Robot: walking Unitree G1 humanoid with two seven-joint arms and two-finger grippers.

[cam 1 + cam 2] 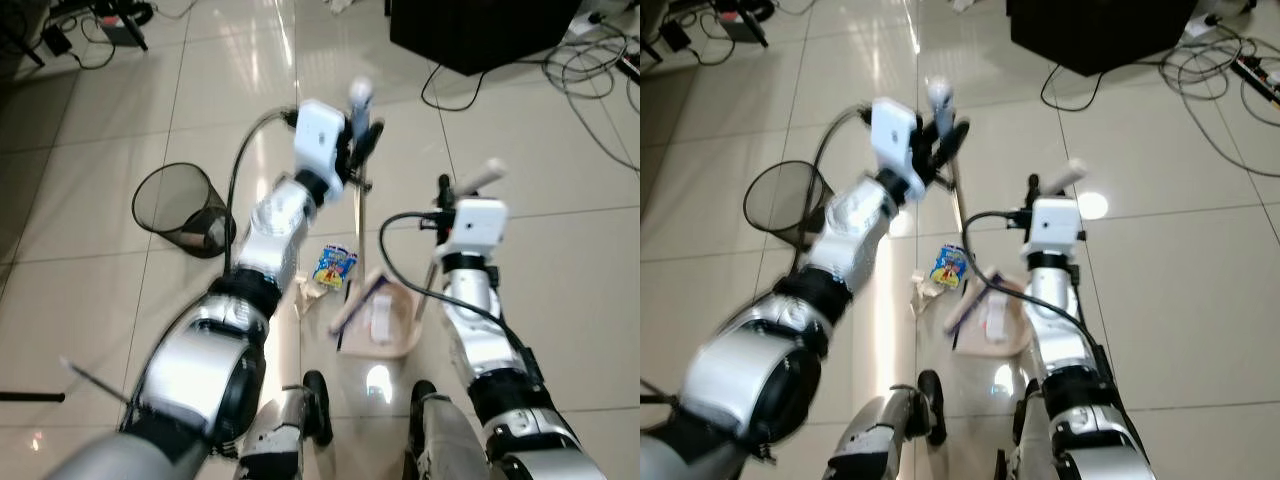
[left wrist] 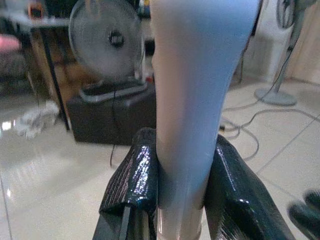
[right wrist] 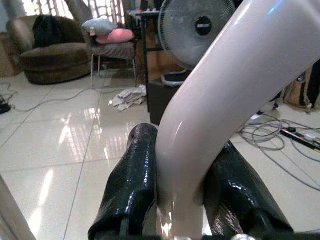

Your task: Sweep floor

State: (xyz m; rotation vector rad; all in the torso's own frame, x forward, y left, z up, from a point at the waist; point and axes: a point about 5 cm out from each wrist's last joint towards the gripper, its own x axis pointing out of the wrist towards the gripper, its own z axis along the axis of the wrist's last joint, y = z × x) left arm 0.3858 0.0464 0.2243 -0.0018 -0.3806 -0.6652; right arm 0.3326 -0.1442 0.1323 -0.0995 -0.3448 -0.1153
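Glossy cream floor tiles spread before us, with cables near a black cabinet at the far edge. A black mesh wastebasket stands on the floor to our left. Our left arm reaches up and forward; our left tool is clenched on the pale grip of the broom handle, whose thin rod runs down toward the dustpan. Our right tool is clenched on the white dustpan handle. The beige dustpan rests on the tiles just ahead of our feet. Litter lies beside it: a blue and yellow wrapper and a scrap of pale paper, both just outside the pan on its left.

We judge the collecting step to be in hand. The next move calls for drawing the broom across wrapper and paper toward the pan mouth while the pan stays flat.

Head views show the litter and pan; wrist views instead show a standing fan and a brown sofa.
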